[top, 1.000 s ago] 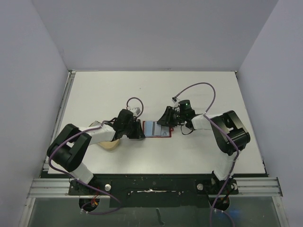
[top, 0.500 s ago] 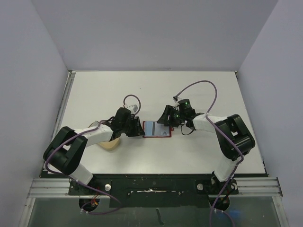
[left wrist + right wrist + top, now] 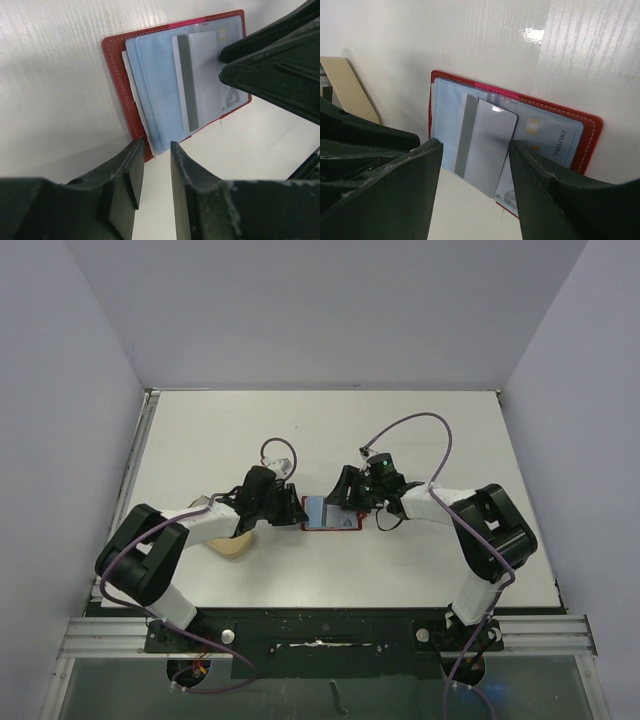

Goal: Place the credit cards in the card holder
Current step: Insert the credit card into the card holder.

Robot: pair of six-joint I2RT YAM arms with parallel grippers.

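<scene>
The card holder lies open on the table, red with pale blue sleeves. A grey credit card with a dark stripe rests across the sleeves, also seen in the left wrist view as the credit card; I cannot tell if it is tucked in. Another credit card with a gold chip sits inside a sleeve. My right gripper hovers over the grey card, open, its fingers straddling it. My left gripper is at the holder's left edge, open a little, with nothing between its fingers.
A tan oval dish sits under the left forearm, left of the holder; its edge shows in the right wrist view. The two grippers face each other closely across the holder. Grey walls bound the table on three sides.
The right gripper's jaws have spread wide, letting go of the grey card, and it has shifted left over the holder. The left jaws have opened a little.
</scene>
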